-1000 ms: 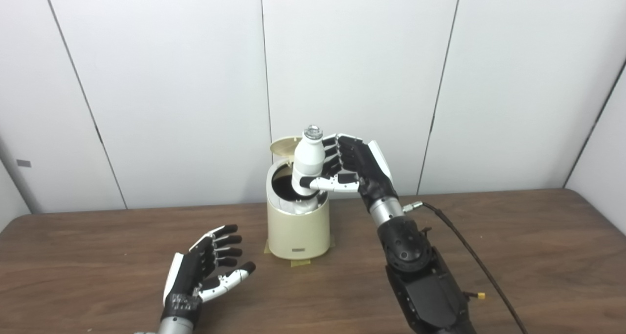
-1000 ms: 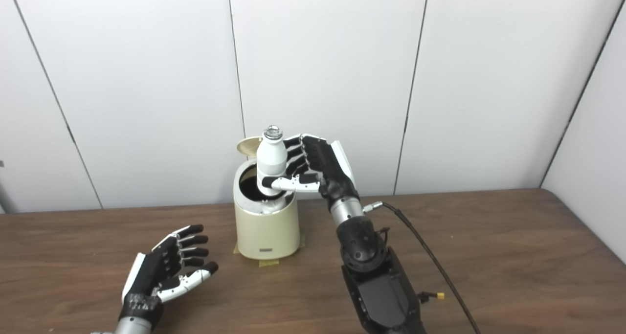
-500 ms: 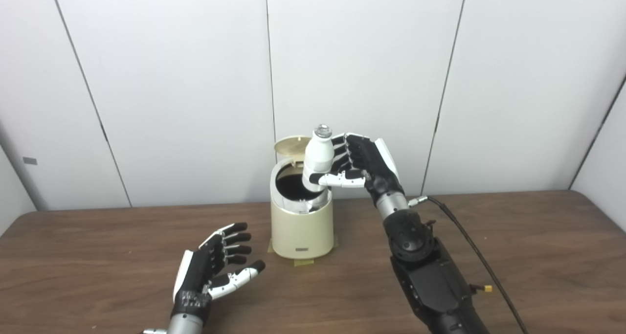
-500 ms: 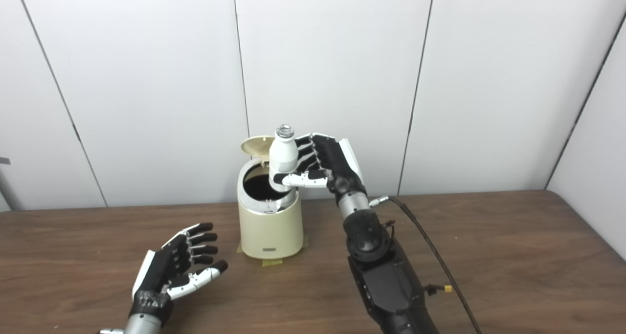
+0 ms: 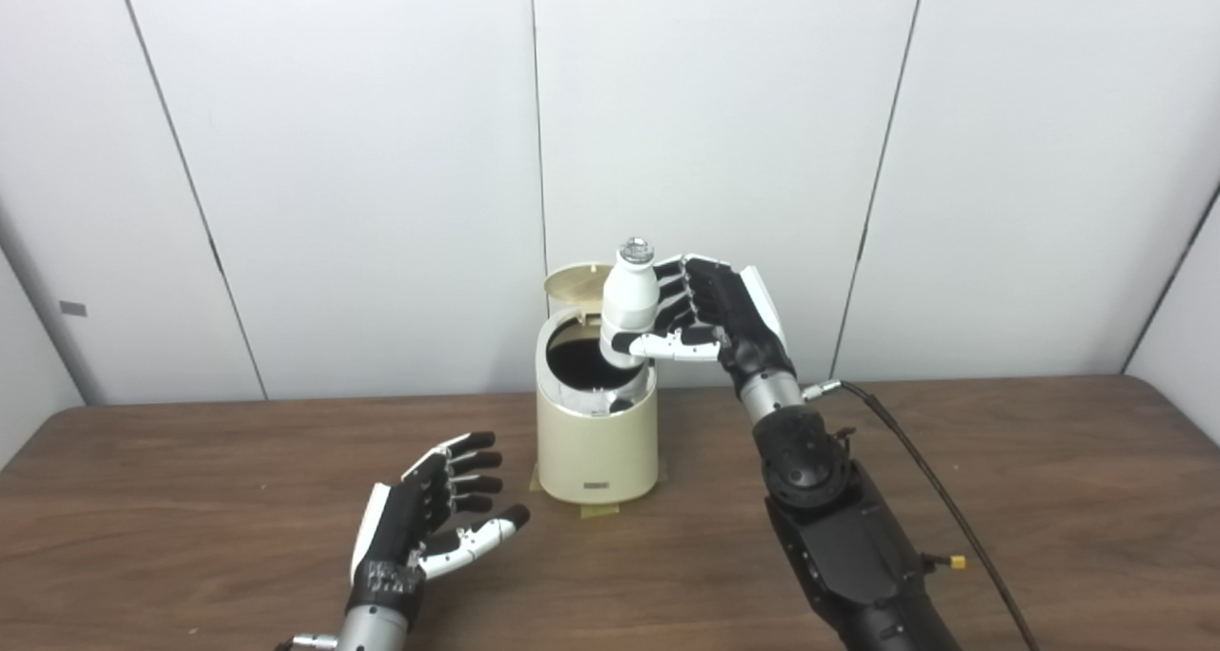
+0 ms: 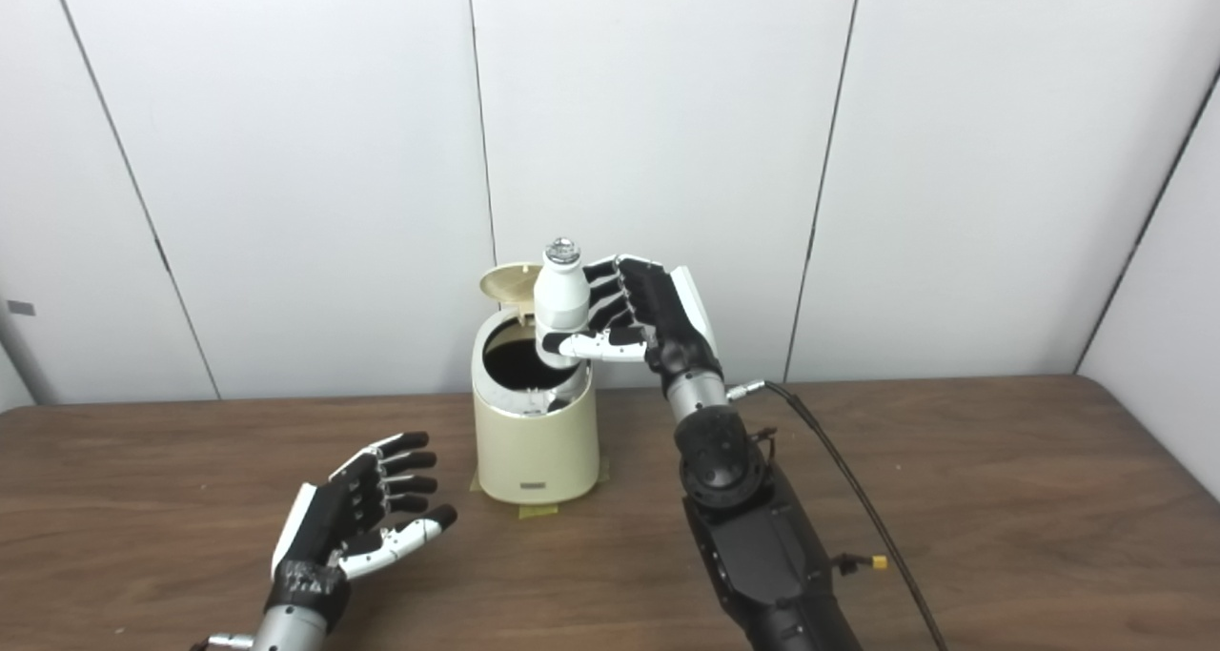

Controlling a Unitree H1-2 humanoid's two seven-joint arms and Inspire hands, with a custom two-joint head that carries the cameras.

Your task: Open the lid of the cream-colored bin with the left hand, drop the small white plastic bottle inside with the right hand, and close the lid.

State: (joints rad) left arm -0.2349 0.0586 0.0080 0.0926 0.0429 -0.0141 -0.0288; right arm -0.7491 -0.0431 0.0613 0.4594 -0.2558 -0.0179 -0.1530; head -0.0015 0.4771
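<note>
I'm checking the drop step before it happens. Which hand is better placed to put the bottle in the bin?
Right. The right hand already grips the white bottle upright over the bin, whose lid stands open. The left hand is open, low, near the table.

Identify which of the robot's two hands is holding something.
The right hand: its fingers wrap the white bottle; the left hand is open.

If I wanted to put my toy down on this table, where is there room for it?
Bare wood lies right of the black cable, toward the table edge, and at the far left, beyond the open left hand. It is crowded in the middle: cream-colored bin, right hand holding the white bottle over it.
</note>
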